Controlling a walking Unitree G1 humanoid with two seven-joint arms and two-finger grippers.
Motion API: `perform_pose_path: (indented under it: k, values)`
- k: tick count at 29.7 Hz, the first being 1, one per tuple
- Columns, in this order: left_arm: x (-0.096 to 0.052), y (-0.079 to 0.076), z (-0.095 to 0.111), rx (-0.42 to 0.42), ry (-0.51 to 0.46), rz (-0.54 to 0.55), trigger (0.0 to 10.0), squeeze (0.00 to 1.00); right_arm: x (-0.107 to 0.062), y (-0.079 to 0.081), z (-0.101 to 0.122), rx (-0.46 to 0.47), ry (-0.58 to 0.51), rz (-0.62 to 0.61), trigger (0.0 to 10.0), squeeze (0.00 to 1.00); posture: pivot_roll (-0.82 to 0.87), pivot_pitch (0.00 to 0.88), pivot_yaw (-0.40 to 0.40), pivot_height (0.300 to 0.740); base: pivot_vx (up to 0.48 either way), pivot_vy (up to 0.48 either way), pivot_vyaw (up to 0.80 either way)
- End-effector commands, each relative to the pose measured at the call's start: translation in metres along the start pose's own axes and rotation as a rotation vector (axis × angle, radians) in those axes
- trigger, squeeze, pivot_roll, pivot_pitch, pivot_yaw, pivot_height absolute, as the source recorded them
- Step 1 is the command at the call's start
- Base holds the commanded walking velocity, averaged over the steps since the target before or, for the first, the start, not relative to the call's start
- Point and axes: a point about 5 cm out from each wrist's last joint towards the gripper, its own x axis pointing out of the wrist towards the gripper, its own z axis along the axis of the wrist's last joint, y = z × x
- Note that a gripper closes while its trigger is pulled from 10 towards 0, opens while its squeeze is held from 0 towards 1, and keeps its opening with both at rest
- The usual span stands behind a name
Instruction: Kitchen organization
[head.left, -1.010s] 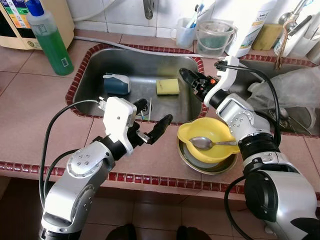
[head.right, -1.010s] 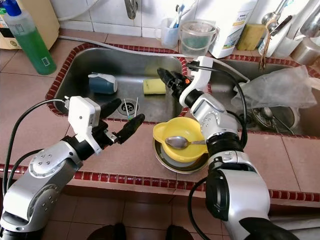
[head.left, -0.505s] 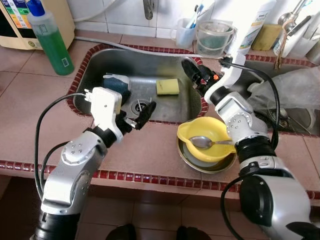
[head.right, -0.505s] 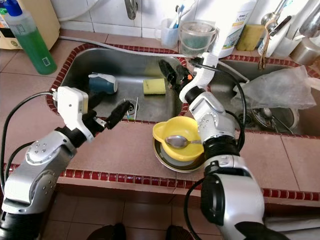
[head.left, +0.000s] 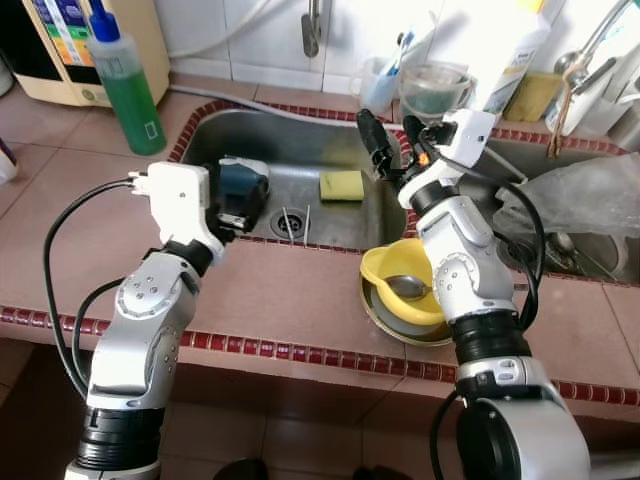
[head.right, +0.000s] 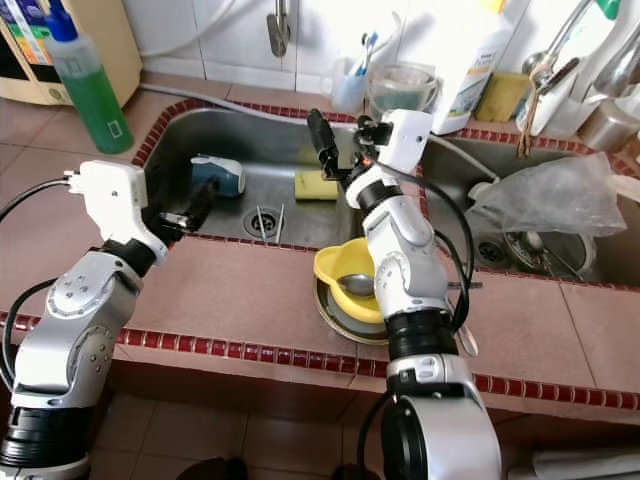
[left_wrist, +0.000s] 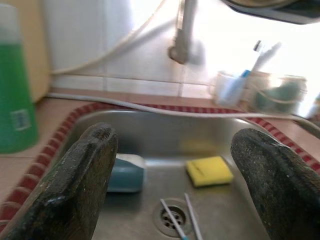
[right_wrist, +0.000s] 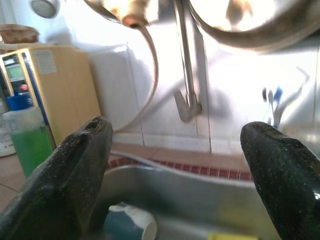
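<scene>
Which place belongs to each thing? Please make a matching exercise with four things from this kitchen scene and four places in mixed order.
Things:
1. yellow sponge
2. spoon
3. green bottle
4. blue cup

Places:
A. on the counter left of the sink
B. lying on its side in the sink
C. inside the yellow bowl
D. flat on the sink floor, near the drain

Pairs: 1-D, 2-C, 3-A, 4-B

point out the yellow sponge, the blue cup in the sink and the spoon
yellow sponge (head.left: 342, 185), left eye view, middle of its top face
blue cup (head.right: 222, 176), right eye view, its side wall
spoon (head.left: 407, 287), left eye view, its bowl
</scene>
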Motion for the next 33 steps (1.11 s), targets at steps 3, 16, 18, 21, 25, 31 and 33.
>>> perform_pose_path:
  k: [3, 16, 18, 21, 25, 31, 33]
  values:
    - [0.003, 0.001, -0.004, 0.004, -0.009, 0.029, 10.0, 0.0, -0.008, 0.003, 0.003, -0.081, -0.033, -0.012, 10.0, 0.0, -0.03, 0.0, -0.029, 0.74, 0.0, 0.0, 0.0]
    - [0.006, -0.009, -0.021, -0.024, 0.0, 0.011, 10.0, 0.0, -0.034, 0.003, -0.017, -0.274, 0.006, -0.077, 10.0, 0.0, -0.06, 0.0, -0.01, 0.74, 0.0, 0.0, 0.0]
    - [0.006, -0.009, -0.022, -0.031, -0.004, 0.005, 10.0, 0.0, -0.034, 0.003, -0.017, -0.274, 0.004, -0.081, 10.0, 0.0, -0.06, 0.0, -0.009, 0.74, 0.0, 0.0, 0.0]
    - [0.007, -0.006, -0.021, 0.009, -0.013, 0.006, 10.0, 0.0, -0.032, 0.004, -0.017, -0.278, -0.001, -0.087, 10.0, 0.0, -0.06, 0.0, -0.006, 0.74, 0.0, 0.0, 0.0]
    - [0.007, -0.001, -0.02, 0.006, -0.024, 0.009, 10.0, 0.0, -0.032, 0.004, -0.018, -0.291, -0.002, -0.092, 10.0, 0.0, -0.05, 0.0, -0.008, 0.74, 0.0, 0.0, 0.0]
    - [0.007, 0.002, -0.017, 0.025, -0.049, 0.016, 10.0, 0.0, -0.03, 0.007, -0.018, -0.292, -0.005, -0.081, 10.0, 0.0, -0.04, 0.0, -0.014, 0.74, 0.0, 0.0, 0.0]
    - [0.007, 0.002, -0.017, 0.042, -0.053, 0.014, 10.0, 0.0, -0.029, 0.008, -0.018, -0.293, -0.006, -0.077, 10.0, 0.0, -0.04, 0.0, -0.015, 0.74, 0.0, 0.0, 0.0]
